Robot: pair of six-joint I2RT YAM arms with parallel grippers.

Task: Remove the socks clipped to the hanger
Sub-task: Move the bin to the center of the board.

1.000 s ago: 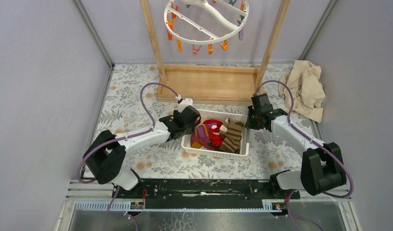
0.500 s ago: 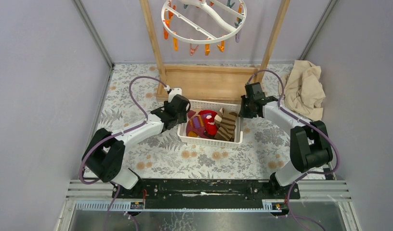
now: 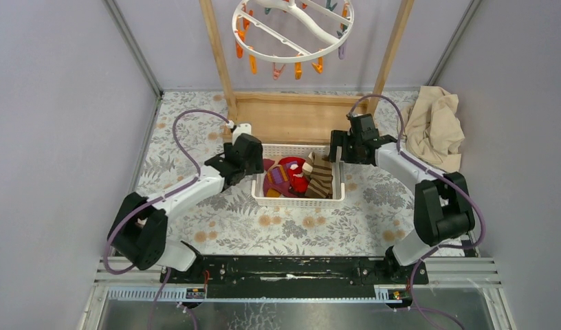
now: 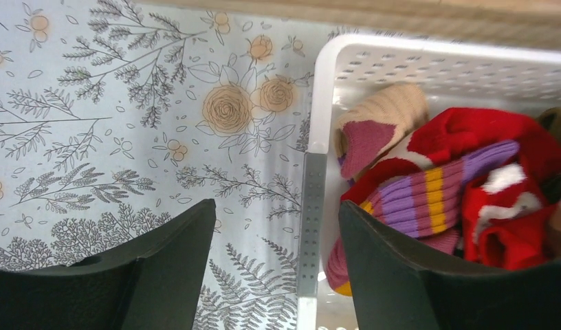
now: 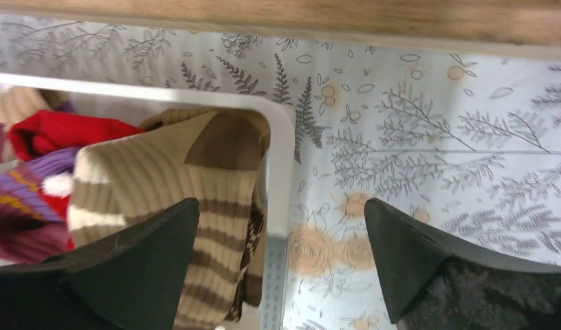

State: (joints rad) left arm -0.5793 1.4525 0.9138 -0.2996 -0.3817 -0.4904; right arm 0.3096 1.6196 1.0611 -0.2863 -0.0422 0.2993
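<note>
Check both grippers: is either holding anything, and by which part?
Nothing is held. The left gripper and the right gripper each stand open astride a side wall of the white basket, not clamping it.

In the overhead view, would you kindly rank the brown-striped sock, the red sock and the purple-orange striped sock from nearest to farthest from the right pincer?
Right pincer, over the right wall of the basket:
1. brown-striped sock, at the basket's right end.
2. red sock, mid-basket.
3. purple-orange striped sock, towards the left end.
</note>
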